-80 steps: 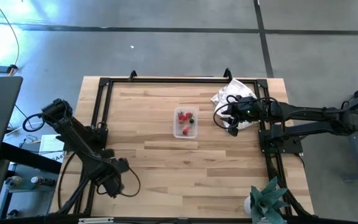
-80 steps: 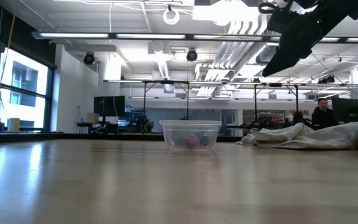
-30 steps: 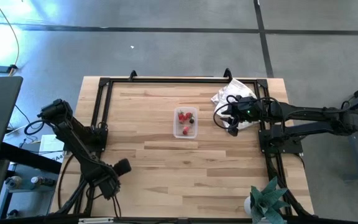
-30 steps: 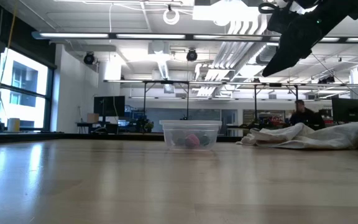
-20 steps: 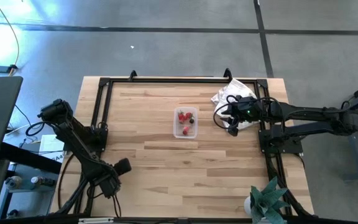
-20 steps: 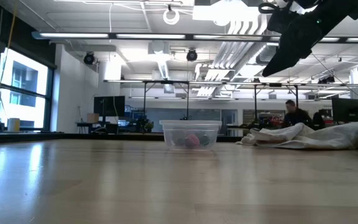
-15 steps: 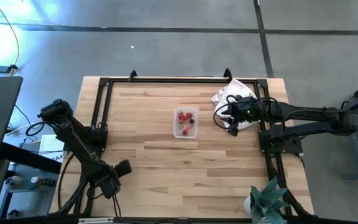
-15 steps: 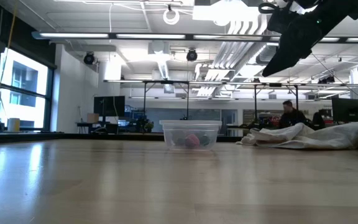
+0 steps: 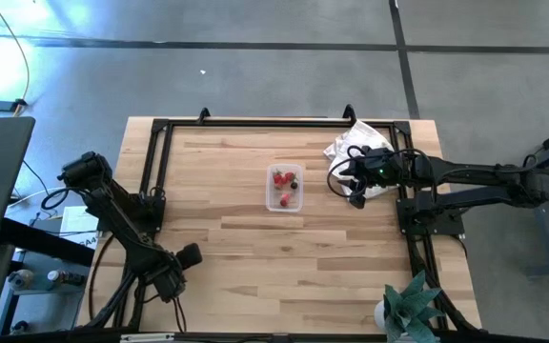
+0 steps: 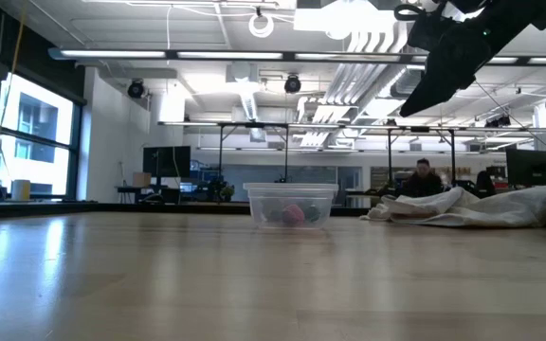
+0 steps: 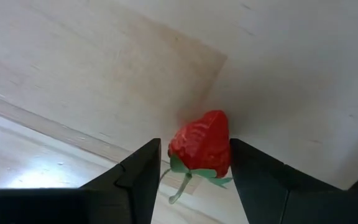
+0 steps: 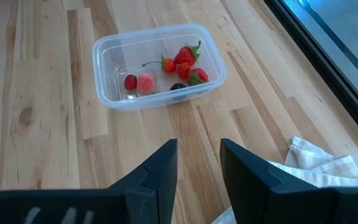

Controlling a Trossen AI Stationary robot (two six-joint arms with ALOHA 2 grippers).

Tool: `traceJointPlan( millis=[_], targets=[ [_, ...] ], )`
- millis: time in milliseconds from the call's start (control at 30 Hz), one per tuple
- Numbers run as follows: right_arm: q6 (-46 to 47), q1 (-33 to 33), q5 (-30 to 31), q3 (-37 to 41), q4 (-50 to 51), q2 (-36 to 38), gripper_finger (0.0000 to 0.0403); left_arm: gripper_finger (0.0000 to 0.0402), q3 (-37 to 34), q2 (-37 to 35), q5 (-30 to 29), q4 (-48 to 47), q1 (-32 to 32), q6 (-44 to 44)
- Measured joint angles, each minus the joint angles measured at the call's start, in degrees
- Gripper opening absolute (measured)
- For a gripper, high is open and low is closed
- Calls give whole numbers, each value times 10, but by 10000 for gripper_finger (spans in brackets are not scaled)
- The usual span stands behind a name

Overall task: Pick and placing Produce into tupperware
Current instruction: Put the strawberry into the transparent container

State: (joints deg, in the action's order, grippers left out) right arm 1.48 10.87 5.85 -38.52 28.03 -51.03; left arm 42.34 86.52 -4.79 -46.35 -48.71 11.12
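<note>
Currently the left claw [image 9: 187,256] sits at 7 o'clock on the tabletop [image 9: 255,276], clamped on one strawberry [image 11: 201,146], a finger against each flank and the green stem trailing back toward the wrist. The tupperware [image 12: 166,99] stands near the tabletop's centre, well apart from that claw, with several red pieces and a dark one [image 12: 178,87] already inside. The right claw [image 9: 353,186] hovers at 3 o'clock from the tub, fingers apart and empty, beside the white cloth [image 9: 351,145] at 1 o'clock.

Handling judgement: the berry looks light, soft and easily bruised (squeeze gently). The widest part of the body is the safest hold, not the stem, which would likely slip or tear.

Hard to make out:
- whether the berry is lifted or resting on the wood
- the left claw, which is out of the low view
- the tub's contents in that view, only a pink blur through the wall
</note>
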Motion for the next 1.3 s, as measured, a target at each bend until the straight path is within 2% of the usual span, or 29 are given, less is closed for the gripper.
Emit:
traceJointPlan(
  millis=[1033, 1300],
  targets=[
    [0, 0, 0, 0, 0, 0, 112, 177, -2, 0, -7, 14, 0, 21],
    [0, 0, 0, 0, 0, 0, 112, 177, -24, -2, 4, 21, 1, -21]
  ],
)
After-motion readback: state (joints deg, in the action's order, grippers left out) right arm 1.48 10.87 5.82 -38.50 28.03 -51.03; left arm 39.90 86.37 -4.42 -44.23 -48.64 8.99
